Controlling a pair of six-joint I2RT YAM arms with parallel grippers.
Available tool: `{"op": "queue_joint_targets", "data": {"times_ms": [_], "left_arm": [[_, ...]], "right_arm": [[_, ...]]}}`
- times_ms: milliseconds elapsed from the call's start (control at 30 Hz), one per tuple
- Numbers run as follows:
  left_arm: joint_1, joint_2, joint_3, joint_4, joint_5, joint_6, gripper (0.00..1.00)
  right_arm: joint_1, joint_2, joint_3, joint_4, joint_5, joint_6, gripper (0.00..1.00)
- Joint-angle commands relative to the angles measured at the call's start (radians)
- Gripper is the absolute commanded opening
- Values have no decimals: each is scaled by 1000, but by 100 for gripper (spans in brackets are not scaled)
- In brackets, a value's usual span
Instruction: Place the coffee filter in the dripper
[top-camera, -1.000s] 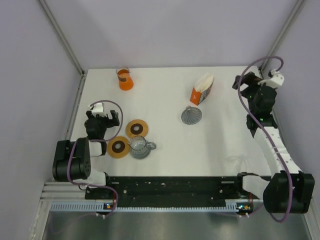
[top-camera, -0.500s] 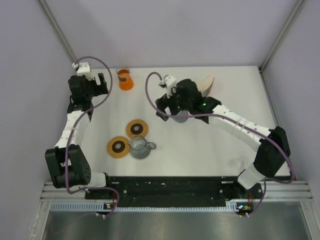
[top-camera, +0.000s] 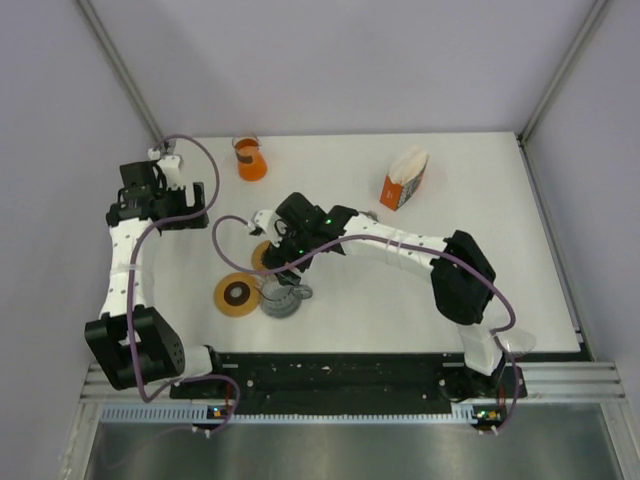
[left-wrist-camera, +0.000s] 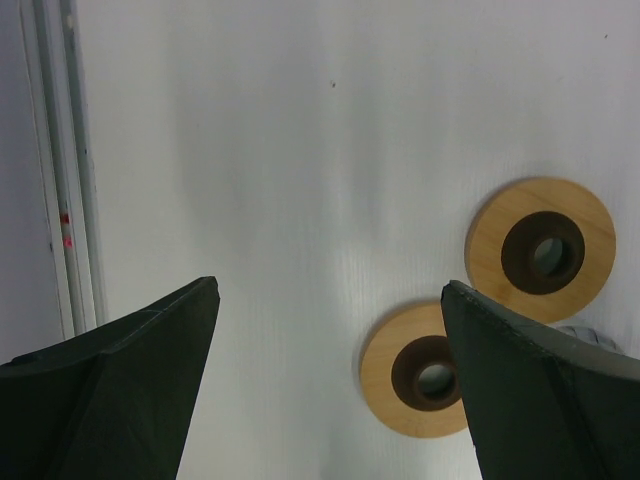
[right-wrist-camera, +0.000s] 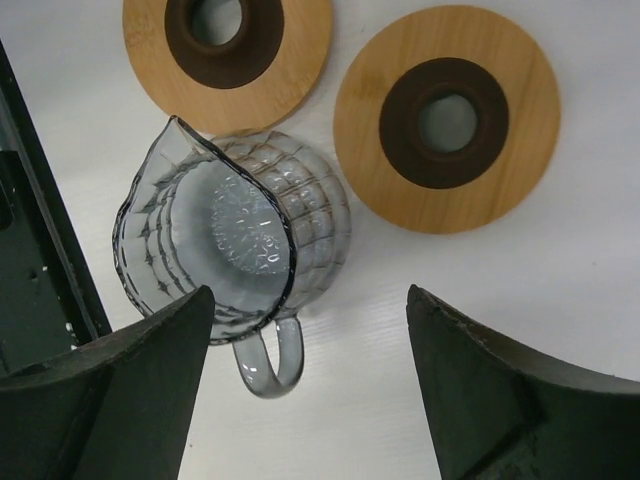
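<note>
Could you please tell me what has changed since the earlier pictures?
The right hand swung from the far right edge leftward, now open above the clear glass pitcher. The left hand rose a little near the left edge, open, empty. Pitcher, two round wooden discs, orange beaker, orange filter box stayed put.

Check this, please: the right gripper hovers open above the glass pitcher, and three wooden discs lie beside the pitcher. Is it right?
Only the number is wrong. Two wooden discs, not three, lie beside the glass pitcher, as the right wrist view shows. The right gripper does hover open above the pitcher.
</note>
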Motion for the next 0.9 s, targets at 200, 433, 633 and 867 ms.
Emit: {"op": "queue_joint_targets", "data": {"times_ms": [200, 433, 633, 867], "left_arm": [[47, -94, -47, -64, -11, 40, 98], [46, -117, -51, -84, 6, 83, 98], [24, -111, -43, -135, 242, 141, 91], [-134, -51, -56, -124, 217, 175, 85]], "right_arm": [[54, 92, 85, -51, 48, -2, 43], [54, -64, -53, -66, 209, 32, 2], [-25, -236, -285, -66, 252, 44, 0], [-147, -363, -469, 55, 209, 64, 0]]}}
